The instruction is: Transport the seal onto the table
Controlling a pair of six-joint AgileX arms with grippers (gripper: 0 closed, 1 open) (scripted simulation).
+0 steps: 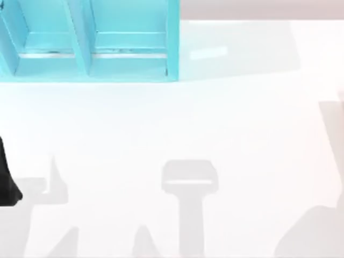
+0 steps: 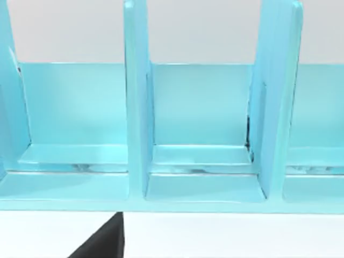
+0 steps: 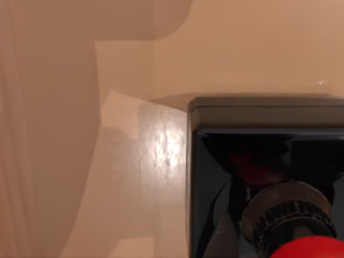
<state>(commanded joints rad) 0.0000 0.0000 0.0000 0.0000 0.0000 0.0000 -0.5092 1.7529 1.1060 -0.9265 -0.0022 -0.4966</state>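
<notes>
Left arm (image 1: 6, 180) parked at table's (image 1: 161, 123) left edge, facing the blue shelf (image 2: 137, 107); can't tell its jaw state. Seal (image 3: 269, 177) close under my right wrist camera above table; right jaw state: can't tell.

No text, label, brand, number or sign can be read on the light blue shelf unit (image 1: 91, 43), on the white bench (image 1: 215, 123), or on the seal (image 3: 269, 177).

left arm (image 1: 6, 180): matte black, tapered shape | left wrist view: black angular part (image 2: 102, 242), plain, unmarked
</notes>
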